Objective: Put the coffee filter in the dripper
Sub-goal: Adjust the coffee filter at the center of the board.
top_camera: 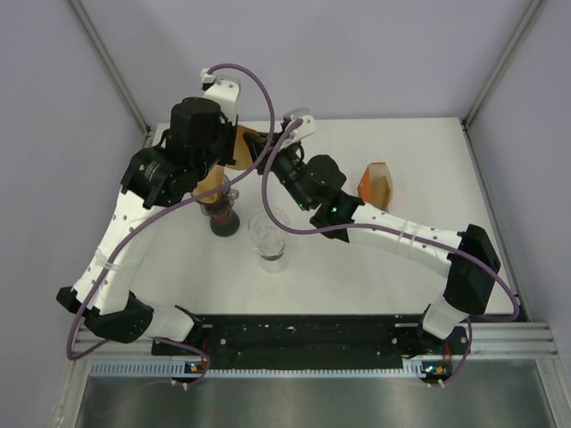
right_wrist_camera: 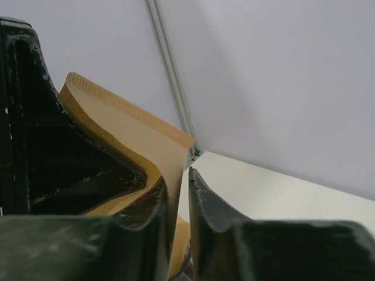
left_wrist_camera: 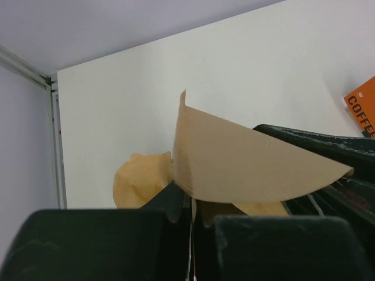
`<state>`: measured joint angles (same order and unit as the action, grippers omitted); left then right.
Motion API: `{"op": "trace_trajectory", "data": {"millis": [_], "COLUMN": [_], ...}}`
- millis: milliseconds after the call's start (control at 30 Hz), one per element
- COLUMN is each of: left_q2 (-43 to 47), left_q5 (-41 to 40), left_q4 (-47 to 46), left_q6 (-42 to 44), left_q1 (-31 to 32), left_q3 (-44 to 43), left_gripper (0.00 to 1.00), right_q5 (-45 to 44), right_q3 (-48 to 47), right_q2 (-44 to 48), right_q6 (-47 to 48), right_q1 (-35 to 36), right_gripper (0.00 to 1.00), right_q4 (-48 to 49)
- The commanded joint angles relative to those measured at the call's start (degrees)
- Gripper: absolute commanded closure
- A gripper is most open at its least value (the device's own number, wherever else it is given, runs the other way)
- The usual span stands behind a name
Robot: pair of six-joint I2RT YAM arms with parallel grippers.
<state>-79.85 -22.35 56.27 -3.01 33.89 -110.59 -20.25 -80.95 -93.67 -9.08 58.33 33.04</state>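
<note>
From above, the coffee filter (top_camera: 251,146) hangs in the air over the far side of the tabletop (top_camera: 384,259). It sits between the left pincer (top_camera: 234,153) and the right pincer (top_camera: 270,144), its long axis running front to back. The clear vessel I take to be the dripper (top_camera: 268,235) stands nearer the bases, so the filter has to come back and down. Both pincers look about equally near it.

In the left wrist view, the left pincer (left_wrist_camera: 190,206) is clamped tight on the filter's (left_wrist_camera: 246,164) lower edge, and the fan rises out of it.

In the right wrist view, the right pincer (right_wrist_camera: 180,182) is almost closed around the filter's (right_wrist_camera: 126,124) edge. A sliver of light shows beside the paper, so I cannot tell whether it truly grips.
</note>
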Motion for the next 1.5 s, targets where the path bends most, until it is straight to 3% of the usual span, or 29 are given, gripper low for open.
{"op": "trace_trajectory", "data": {"millis": [0, 133, 267, 367, 533, 700, 800, 967, 1000, 1133, 1167, 1267, 1467], "left_q2": [2.5, 2.9, 2.5, 2.2, 3.0, 4.4, 4.5, 4.4, 4.5, 4.9, 5.1, 5.8, 6.9], "left_q5": [1.6, 4.2, 6.0, 5.8, 4.0, 0.1, 1.2, 4.9, 6.2, 14.9, 16.9, 22.1, 27.2], "left_q4": [-0.5, 0.1, 0.5, 0.5, 0.6, -0.2, 0.1, 0.5, 0.9, 3.2, 4.1, 6.0, 7.4], "left_q6": [1.4, 2.0, 1.8, 2.2, 2.5, 6.4, 7.4, 7.6, 7.7, 7.8, 8.0, 7.8, 5.3], "left_q1": [-0.1, -0.2, -0.2, -0.2, -0.2, -0.3, -0.2, -0.3, -0.3, -0.3, -0.2, -0.7, -3.5], "left_q3": [0.0, 0.1, -0.9, -1.1, -0.2, 2.1, 2.5, 2.0, 1.7, -1.1, -2.3, -5.3, -7.6], "left_gripper": [1.00, 1.00, 1.00, 1.00, 1.00, 1.00, 1.00, 0.98, 0.90, 0.36, 0.29, 0.17, 0.13], "right_q5": [4.3, 7.6, 7.3, 6.7, 1.2, -5.8, -5.5, -2.5, -2.1, -0.2, 1.0, 8.6, 20.0], "right_q3": [-1.6, -5.5, -8.2, -9.1, -10.2, -4.7, -3.1, -6.3, -6.9, -11.2, -13.3, -18.6, -23.9], "right_q2": [2.5, 0.2, -1.9, -2.6, -2.1, 3.0, 5.1, 3.8, 3.7, 3.2, 3.1, 2.2, 1.4], "right_q6": [8.7, 13.8, 13.8, 14.4, 17.9, 20.4, 21.5, 19.7, 19.2, 16.7, 15.9, 12.9, 9.5], "right_q1": [-0.1, -0.1, -0.1, -0.1, -0.2, -2.2, -2.7, -2.7, -2.7, -2.9, -3.0, -5.0, -6.1], "right_gripper": [0.77, 0.65, 0.65, 0.73, 1.00, 1.00, 1.00, 1.00, 1.00, 1.00, 1.00, 1.00, 1.00], "right_q4": [3.8, -0.7, -3.7, -5.0, -8.9, -6.0, -4.6, -11.8, -13.7, -26.3, -31.1, -46.9, -66.8]}}
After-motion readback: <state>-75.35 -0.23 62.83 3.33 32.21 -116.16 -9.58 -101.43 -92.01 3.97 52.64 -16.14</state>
